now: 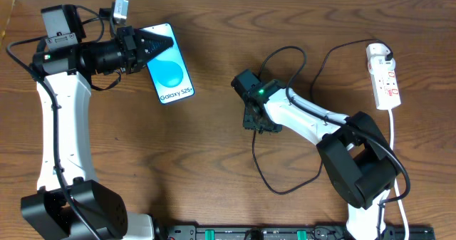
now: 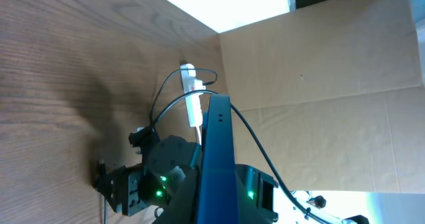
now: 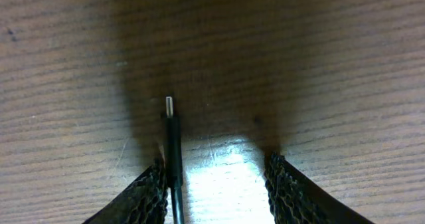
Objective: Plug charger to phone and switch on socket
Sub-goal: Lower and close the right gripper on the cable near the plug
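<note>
We could read only one line of text, from overhead: "Galaxy S25", in dark letters, followed by a small mark that looked like a plus. It stood on the pale screen of the phone (image 1: 171,75), just under the bright blue circle and near the screen's lower end, and it ran slantwise with the tilted phone. The socket (image 1: 385,80) bore small red marks on its white face, but they were too small for us to read. Both wrist views gave us nothing legible.
</note>
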Available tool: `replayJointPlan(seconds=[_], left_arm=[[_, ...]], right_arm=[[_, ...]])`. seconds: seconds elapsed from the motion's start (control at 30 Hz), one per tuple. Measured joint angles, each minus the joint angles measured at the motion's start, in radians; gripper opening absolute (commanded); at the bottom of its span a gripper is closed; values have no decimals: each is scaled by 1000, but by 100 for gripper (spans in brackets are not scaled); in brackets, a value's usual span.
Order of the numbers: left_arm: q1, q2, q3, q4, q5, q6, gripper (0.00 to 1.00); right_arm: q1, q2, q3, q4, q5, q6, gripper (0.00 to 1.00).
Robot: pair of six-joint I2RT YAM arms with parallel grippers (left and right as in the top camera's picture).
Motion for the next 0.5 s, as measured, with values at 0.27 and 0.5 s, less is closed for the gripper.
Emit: replayJointPlan(seconds=[0.27,0.5], left_arm=[[0,0,0,0,-4,0,7],[0,0,0,0,-12,0,8]], right_arm=[[0,0,0,2,0,0,48],[0,1,0,47,2,0,46]])
